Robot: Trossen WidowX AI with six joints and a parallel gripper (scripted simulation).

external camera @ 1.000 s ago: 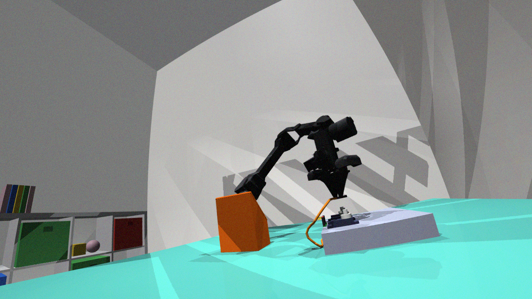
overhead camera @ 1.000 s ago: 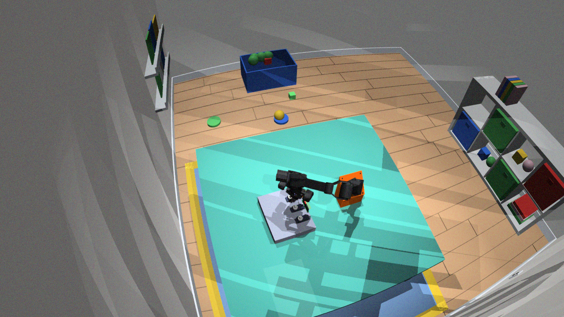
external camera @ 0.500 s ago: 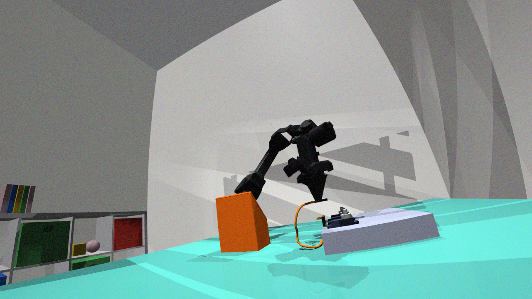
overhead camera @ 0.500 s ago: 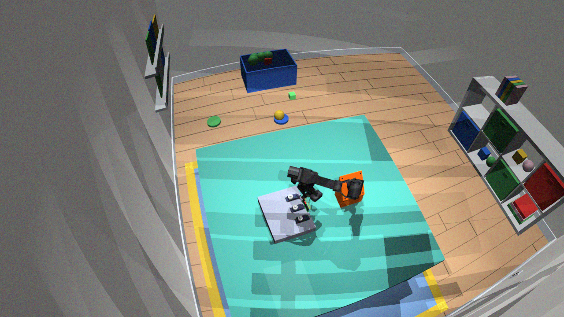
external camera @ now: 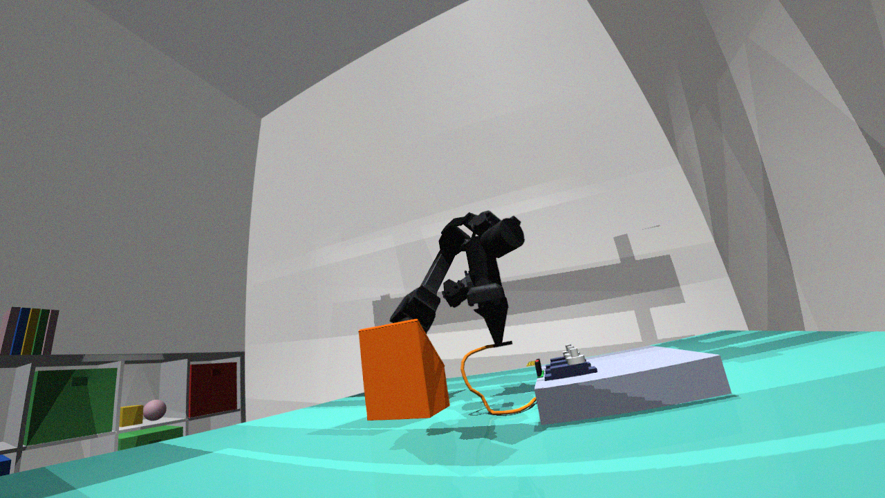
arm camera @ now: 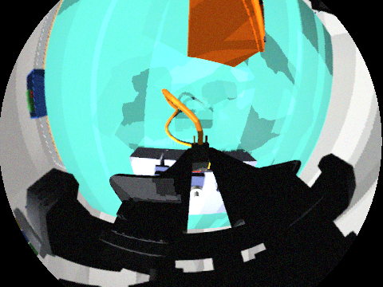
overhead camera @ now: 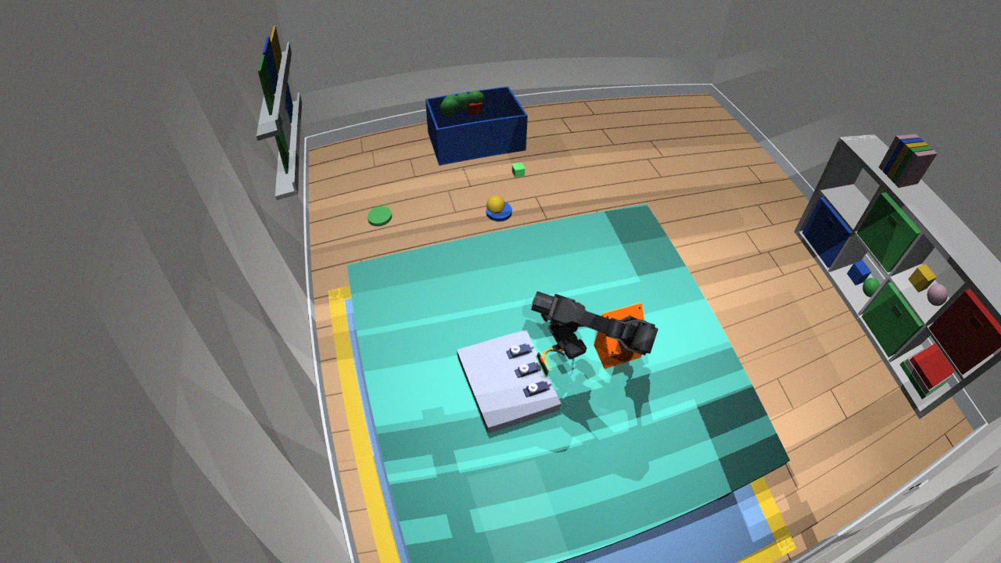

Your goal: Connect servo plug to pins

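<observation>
My gripper (external camera: 498, 342) (arm camera: 199, 151) is shut on the small dark plug (external camera: 506, 343) (arm camera: 200, 147), held above the mat on the pin side of the holder, clear of it. The plug's orange lead (external camera: 463, 371) (arm camera: 191, 113) hangs in a loop toward the holder's edge. The pale holder (overhead camera: 482, 381) (external camera: 631, 384) (arm camera: 144, 163) carries three dark blue servos with white horns. The pin row (overhead camera: 543, 363) (external camera: 531, 363) sticks out from its edge, below the plug's height. The fingers mostly hide it in the wrist view; the dot and plug holes cannot be made out.
The orange block (overhead camera: 632, 316) (external camera: 393, 371) (arm camera: 223, 32) under the arm's base stands on the turquoise mat (overhead camera: 447, 294) (external camera: 309, 458), across a gap from the holder's pin side. A blue bin (overhead camera: 482, 140) stands far off on the floor, and a shelf unit (overhead camera: 867, 150) at the right.
</observation>
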